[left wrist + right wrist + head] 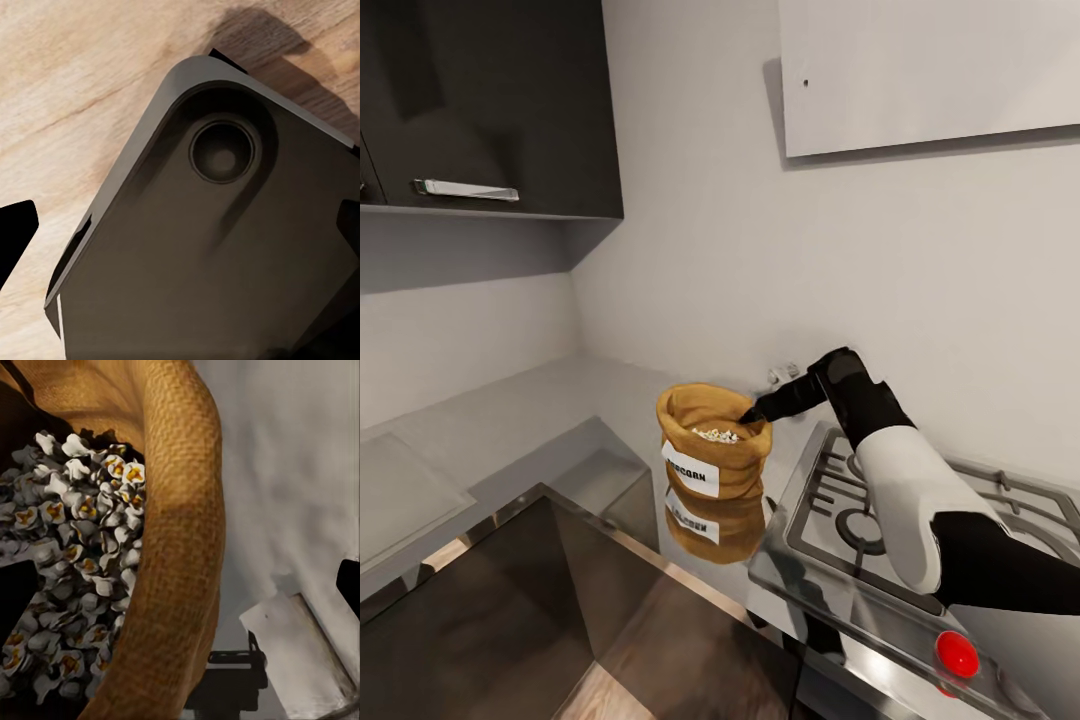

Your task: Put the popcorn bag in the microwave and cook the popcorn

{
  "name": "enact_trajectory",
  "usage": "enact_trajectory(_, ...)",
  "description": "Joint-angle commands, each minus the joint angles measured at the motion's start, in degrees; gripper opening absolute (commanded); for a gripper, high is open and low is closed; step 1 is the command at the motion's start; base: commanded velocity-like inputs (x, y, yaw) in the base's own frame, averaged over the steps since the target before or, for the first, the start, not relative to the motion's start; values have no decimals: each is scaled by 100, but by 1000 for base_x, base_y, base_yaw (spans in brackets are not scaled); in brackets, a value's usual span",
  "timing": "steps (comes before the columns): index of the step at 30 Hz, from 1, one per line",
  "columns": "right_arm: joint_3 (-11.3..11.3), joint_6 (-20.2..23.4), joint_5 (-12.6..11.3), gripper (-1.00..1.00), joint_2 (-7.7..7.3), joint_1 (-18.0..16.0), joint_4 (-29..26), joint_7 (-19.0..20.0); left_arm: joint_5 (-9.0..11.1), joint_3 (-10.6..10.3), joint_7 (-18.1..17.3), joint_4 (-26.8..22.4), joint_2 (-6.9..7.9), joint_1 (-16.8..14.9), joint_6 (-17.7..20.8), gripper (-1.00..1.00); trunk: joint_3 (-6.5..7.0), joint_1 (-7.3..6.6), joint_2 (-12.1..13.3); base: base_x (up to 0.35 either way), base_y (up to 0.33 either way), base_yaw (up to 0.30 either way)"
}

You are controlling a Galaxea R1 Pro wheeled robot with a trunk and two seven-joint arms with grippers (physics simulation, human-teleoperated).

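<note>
Where rim is straddled: right jaws (748, 415) spread | popcorn bag (712, 445) label "POPCORN" | left jaws unclear

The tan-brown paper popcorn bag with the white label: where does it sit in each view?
Head view: tan-brown paper popcorn bag at centre, on the grey reflective countertop.
Right wrist view: its rolled rim runs down the middle.
Left wrist view: not in it.
Shared landmark: the steel hob.

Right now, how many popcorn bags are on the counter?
1. The popcorn bag stands on the counter beside the stove, with the right gripper at its rim. The shape below it is only its reflection.
</note>
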Motion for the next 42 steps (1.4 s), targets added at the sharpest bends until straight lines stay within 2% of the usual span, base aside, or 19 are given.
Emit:
enact_trajectory(1,-36,22,63,100,8,-4,24,53,-14,25,4,-4,-1,-1,-9,100,-6,0,-3,0,0,0)
enact_trajectory(15,-33,-9,48,100,16,-4,196,60,-14,25,4,-4,-1,-1,-9,100,-6,0,-3,-14,0,0)
enact_trajectory(22,-45,-514,-8,100,18,164,231,-57,-14,25,4,-3,-1,-1,-9,100,-6,0,-3,0,0,0)
enact_trajectory(30,-58,-591,-34,100,-11,189,231,-83,-14,25,4,-3,-1,-2,-9,100,-6,0,-3,0,0,0)
enact_trajectory(33,-59,-590,-177,100,-23,189,225,-83,-14,25,4,-4,-1,-3,-9,100,-6,0,-3,0,0,0)
enact_trajectory(34,-59,-591,-218,-100,-25,189,217,-83,-14,25,4,-4,-1,-2,-9,100,-6,0,-3,0,0,0)
enact_trajectory(42,-57,-587,-270,-100,-27,189,156,-66,-14,25,4,-3,-1,-3,-9,100,-6,0,-3,0,0,0)
